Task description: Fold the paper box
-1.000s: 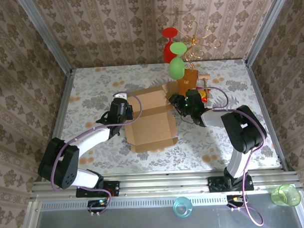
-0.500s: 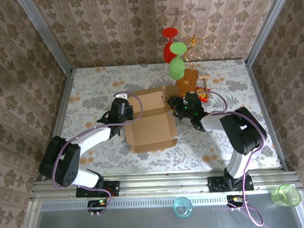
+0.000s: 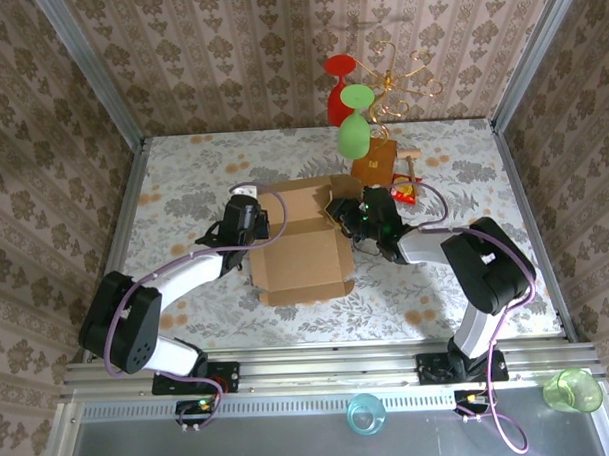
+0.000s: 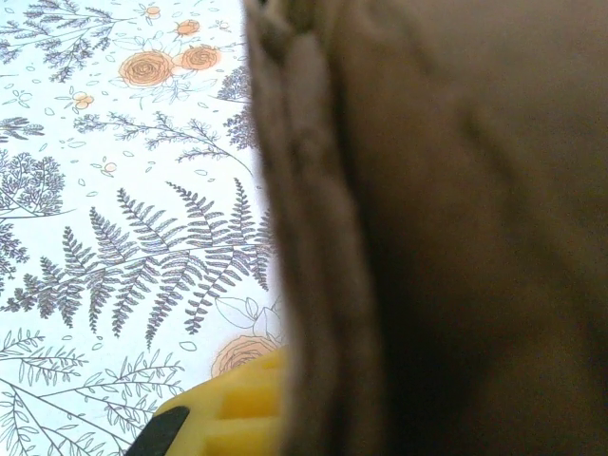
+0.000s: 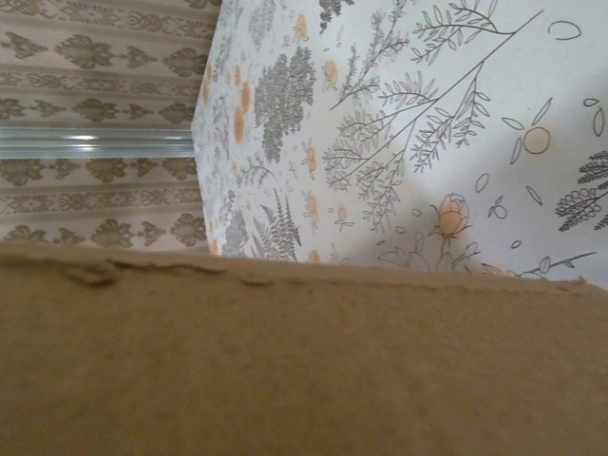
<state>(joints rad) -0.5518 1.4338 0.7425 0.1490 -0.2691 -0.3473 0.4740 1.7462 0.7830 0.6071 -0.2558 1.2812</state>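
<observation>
While left pincer [image 3: 253, 233] pinches the corrugated paper box [image 3: 301, 258], right pincer's [image 3: 346, 215] state is unclear.

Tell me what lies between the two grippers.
The paper box; the top view shows its open cardboard spanning from the left gripper to the right gripper.

1 view is taken from high above the near edge, facing down over the whole table [image 3: 183, 182] toward the far wall [image 3: 278, 49]. The left wrist view is pressed very close against the paper box [image 4: 456, 228], with cardboard on its right and tabletop on its left. The right wrist view is held equally close, with cardboard below and tabletop and a papered wall [image 5: 95, 47] beyond. Box and tabletop are shared by all 3
</observation>
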